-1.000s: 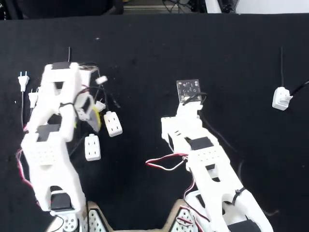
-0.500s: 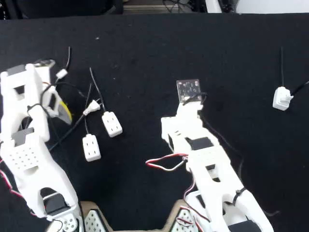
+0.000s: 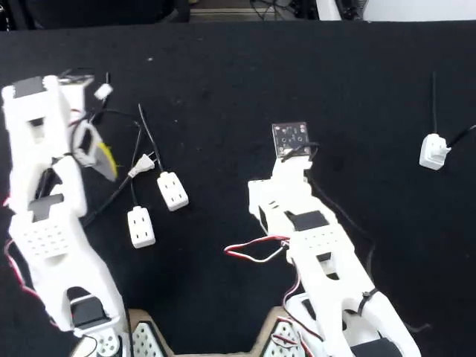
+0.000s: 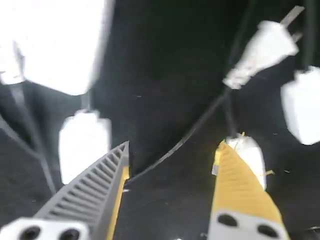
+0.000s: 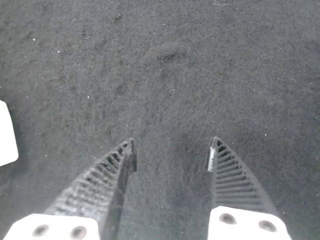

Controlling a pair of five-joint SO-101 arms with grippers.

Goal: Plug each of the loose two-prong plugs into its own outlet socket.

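Black table [image 3: 223, 67] carries outlet sockets [image 3: 172, 190] and corded plugs [image 3: 140, 168].

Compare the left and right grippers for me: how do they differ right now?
The left gripper hangs over cords and white plugs; the right gripper hangs over bare black cloth. The left gripper's fingers show yellow; the right gripper's are dark grey. Both are open and hold nothing.

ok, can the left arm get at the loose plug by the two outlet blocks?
Likely yes: the left gripper is open, the plug lies bare just ahead; only a black cord crosses between.
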